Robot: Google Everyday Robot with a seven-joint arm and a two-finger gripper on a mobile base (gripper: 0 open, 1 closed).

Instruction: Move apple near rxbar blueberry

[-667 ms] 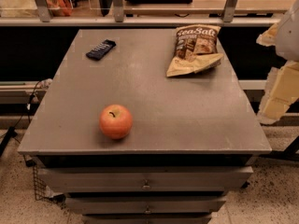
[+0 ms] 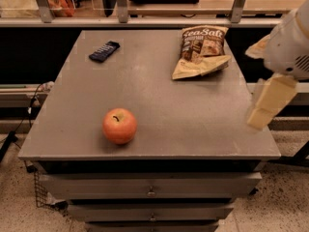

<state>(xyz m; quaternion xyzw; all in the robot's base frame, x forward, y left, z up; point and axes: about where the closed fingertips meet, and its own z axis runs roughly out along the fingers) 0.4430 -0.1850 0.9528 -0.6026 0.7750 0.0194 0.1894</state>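
The apple is round and red-orange with a short dark stem. It sits on the grey table near the front left. The rxbar blueberry is a small dark navy wrapper lying flat at the table's back left corner, well apart from the apple. My gripper hangs from the white arm at the right edge of the view. It is just past the table's right side, above table height and far from both objects. It holds nothing that I can see.
A tan-and-brown "Sea Salt" chip bag lies at the back right of the table. Drawers sit under the tabletop. A shelf with metal posts runs behind the table. Cables hang at the left.
The arm and gripper have shifted a little to the left, toward the table's right edge. The apple, the bar and the chip bag have not moved.
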